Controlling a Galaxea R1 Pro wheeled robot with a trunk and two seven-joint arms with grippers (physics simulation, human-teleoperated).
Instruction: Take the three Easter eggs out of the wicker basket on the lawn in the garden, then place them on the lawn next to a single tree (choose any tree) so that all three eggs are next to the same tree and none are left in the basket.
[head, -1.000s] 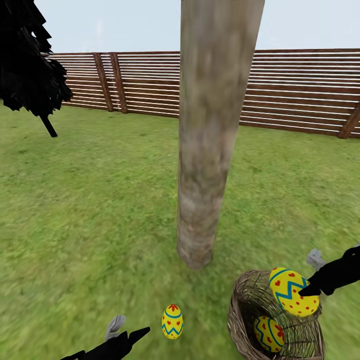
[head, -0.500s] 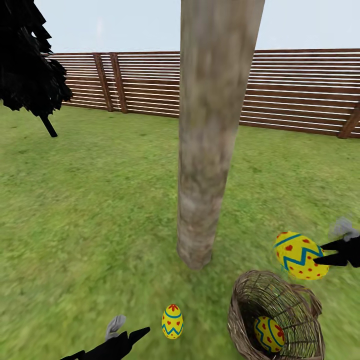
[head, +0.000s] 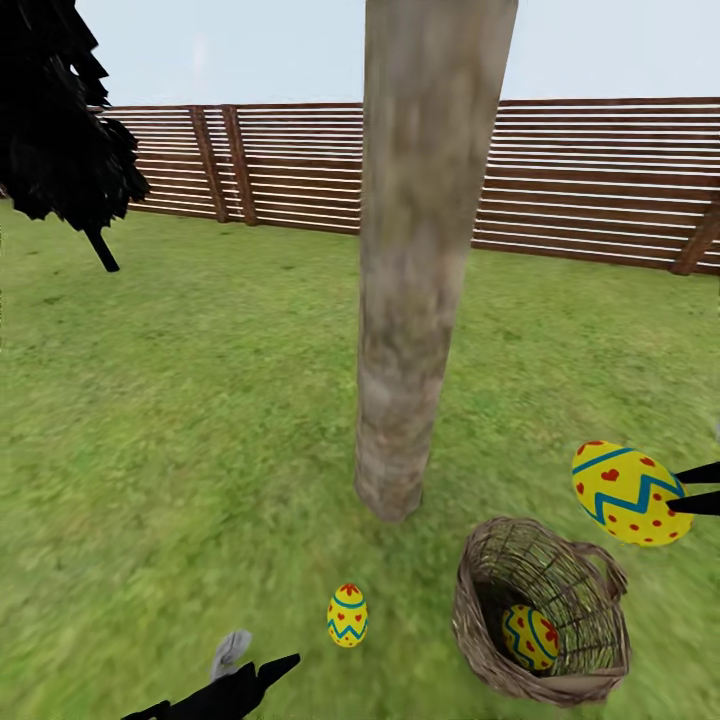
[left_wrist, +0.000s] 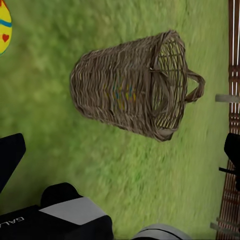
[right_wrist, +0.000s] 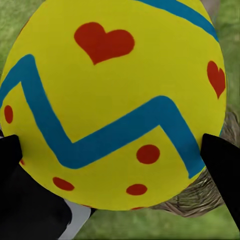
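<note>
Egg: yellow, blue zigzag, red hearts and dots; clamped in right gripper. Left gripper: fingers parted, empty.

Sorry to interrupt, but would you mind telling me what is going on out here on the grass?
The robot is emptying a wicker basket of Easter eggs beside a bare tree trunk. Its right gripper holds one egg in the air, above and to the right of the basket. A second egg already stands on the lawn near the foot of the trunk, and a third egg lies in the basket. The left gripper hangs low near the placed egg, holding nothing.
</note>
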